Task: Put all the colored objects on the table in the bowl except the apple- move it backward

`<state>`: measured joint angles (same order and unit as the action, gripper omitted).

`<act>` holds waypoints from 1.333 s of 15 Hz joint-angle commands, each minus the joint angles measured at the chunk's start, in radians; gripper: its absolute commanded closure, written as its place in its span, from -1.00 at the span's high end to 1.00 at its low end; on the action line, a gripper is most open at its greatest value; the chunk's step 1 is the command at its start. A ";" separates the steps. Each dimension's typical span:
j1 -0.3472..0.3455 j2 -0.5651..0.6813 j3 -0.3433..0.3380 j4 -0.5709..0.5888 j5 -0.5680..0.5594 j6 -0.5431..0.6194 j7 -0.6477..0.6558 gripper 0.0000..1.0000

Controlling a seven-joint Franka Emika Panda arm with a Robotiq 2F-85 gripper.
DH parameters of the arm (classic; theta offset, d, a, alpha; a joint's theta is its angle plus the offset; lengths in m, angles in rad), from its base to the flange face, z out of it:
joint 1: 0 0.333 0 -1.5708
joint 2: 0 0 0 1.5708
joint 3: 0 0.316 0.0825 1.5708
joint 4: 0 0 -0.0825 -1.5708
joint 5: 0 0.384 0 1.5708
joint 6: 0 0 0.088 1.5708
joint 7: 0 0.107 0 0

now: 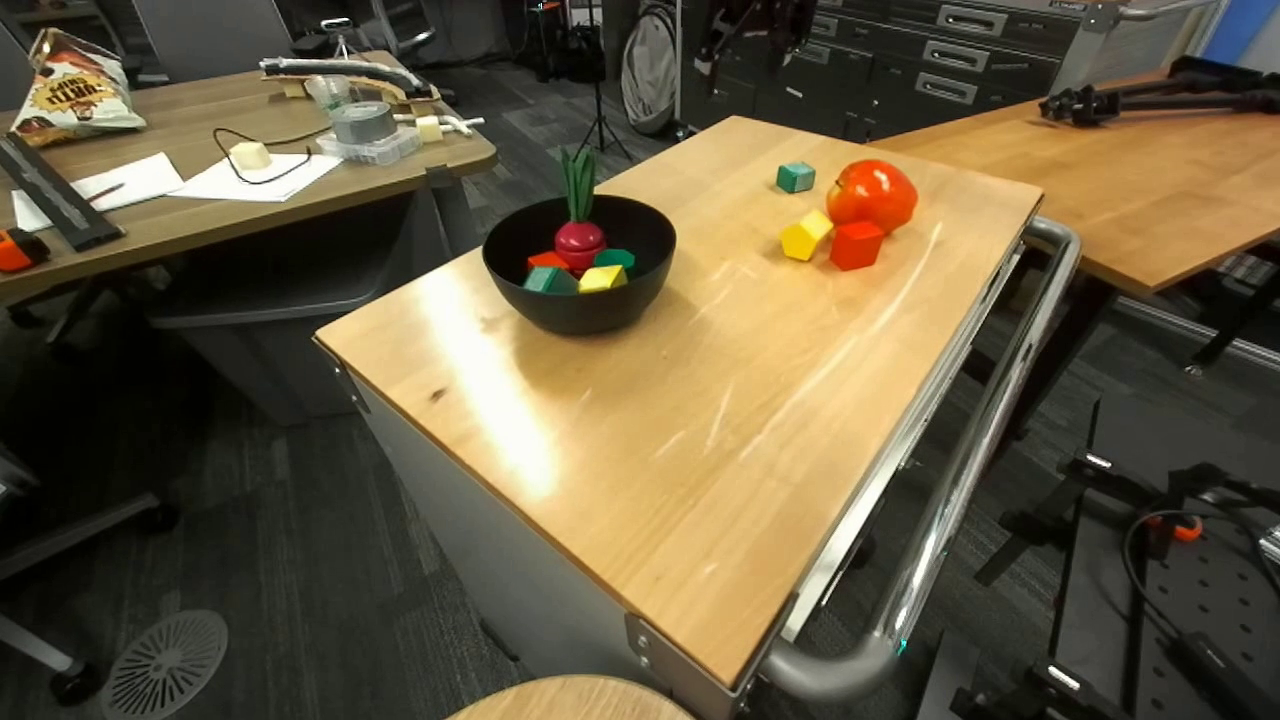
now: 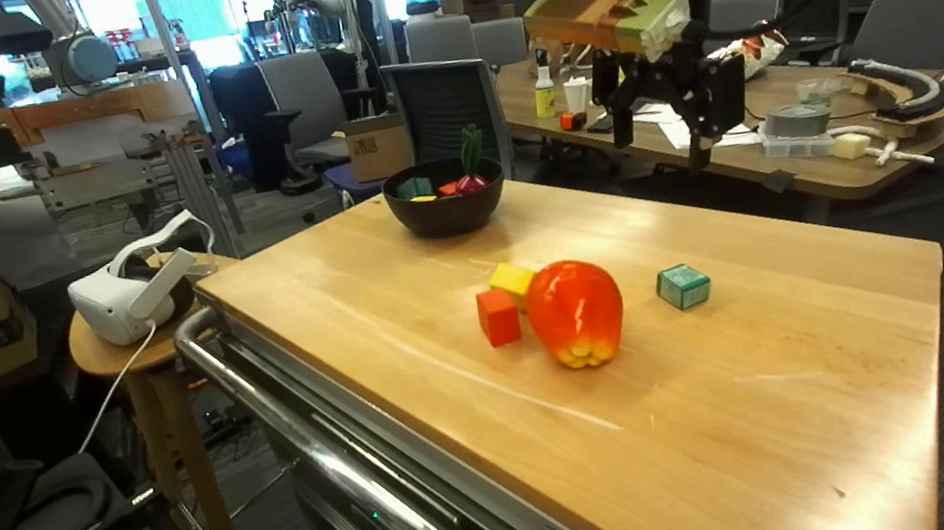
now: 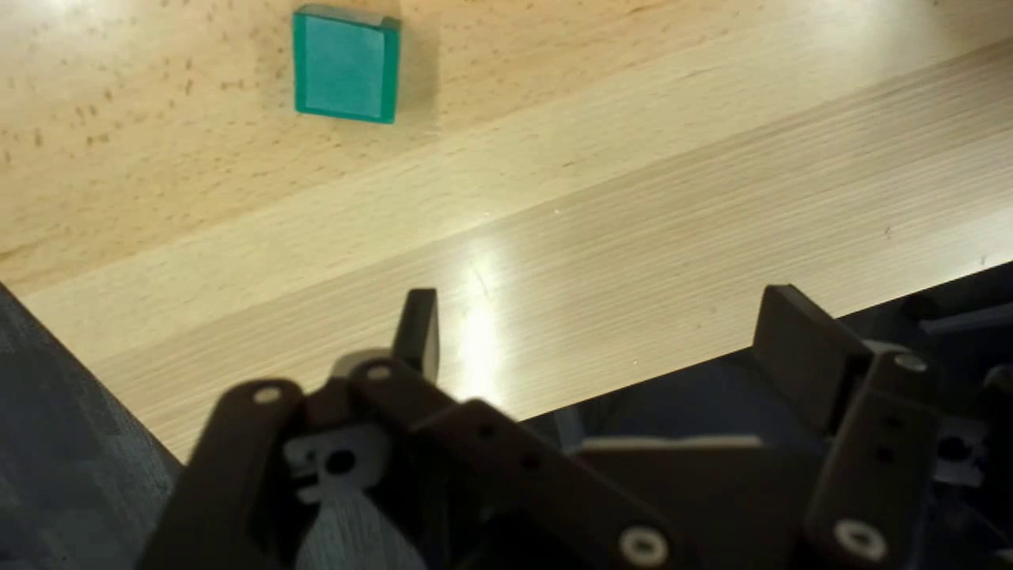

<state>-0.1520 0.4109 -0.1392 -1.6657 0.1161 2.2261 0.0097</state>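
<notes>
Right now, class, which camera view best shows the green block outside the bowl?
The wrist view: the green block appears largest there, unobstructed. Both exterior views show it whole but smaller, apart from the apple.

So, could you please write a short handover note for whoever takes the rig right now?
Fingers: open, nothing held, raised near an edge of the table.
In the black bowl: dark-red fruit, red block, yellow block, two green blocks.
On the table: loose green block on its own; loose yellow block and loose red block close by the apple.
Done: those five pieces are in.
Left: the three loose blocks into the bowl; apple backward, unless already done, which I can't tell.
</notes>
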 commanded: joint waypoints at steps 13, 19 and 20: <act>-0.070 0.083 -0.008 0.033 -0.038 -0.098 -0.016 1.00; -0.098 0.156 0.001 0.069 -0.022 -0.152 -0.028 0.87; -0.100 0.163 0.002 0.075 -0.019 -0.161 -0.029 0.46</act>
<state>-0.2376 0.5419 -0.1442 -1.6457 0.0880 2.1148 -0.0015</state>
